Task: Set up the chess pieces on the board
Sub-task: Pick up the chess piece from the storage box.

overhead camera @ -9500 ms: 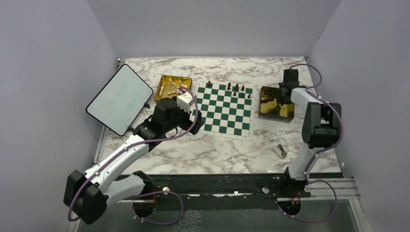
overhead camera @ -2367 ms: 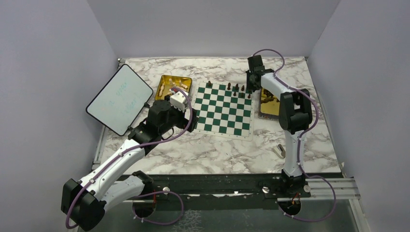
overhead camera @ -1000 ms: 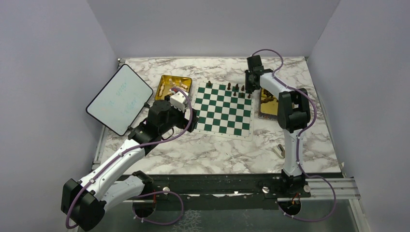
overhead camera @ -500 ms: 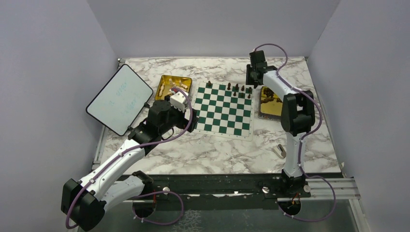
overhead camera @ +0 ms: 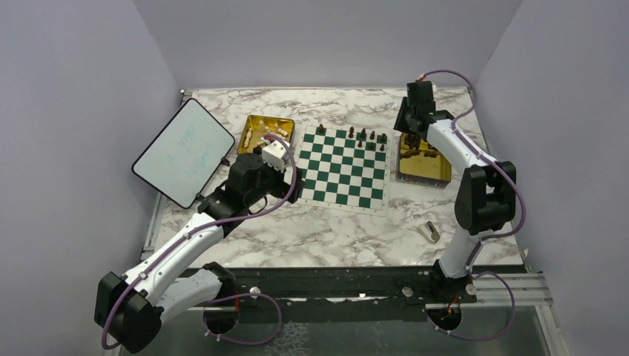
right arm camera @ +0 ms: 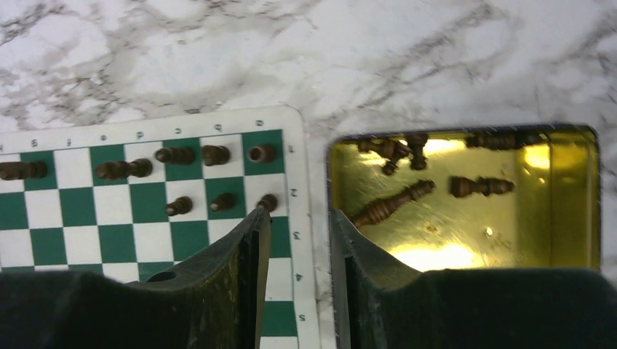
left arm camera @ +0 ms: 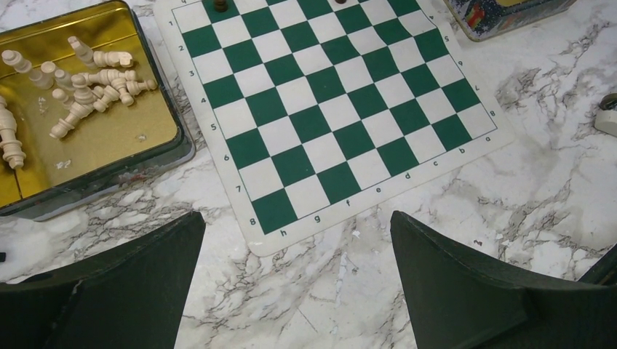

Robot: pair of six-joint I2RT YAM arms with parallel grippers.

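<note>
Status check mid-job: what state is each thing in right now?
Left gripper: open, empty.
Right gripper: jaws slightly apart, empty.
Board: flat, mostly bare.
Placed dark pieces: standing, far rows.
Unplaced dark pieces: lying in right tray.
Pale pieces: lying in left tray.

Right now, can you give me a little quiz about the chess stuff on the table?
1. Fill in: the left claw is wide ____ and holds nothing.
2. True or false: cream pieces already stand on the board.
3. Where do the cream pieces lie? A: on the board. B: in the gold tray left of the board. C: in the left claw.
Key: 1 open; 2 false; 3 B.
</note>
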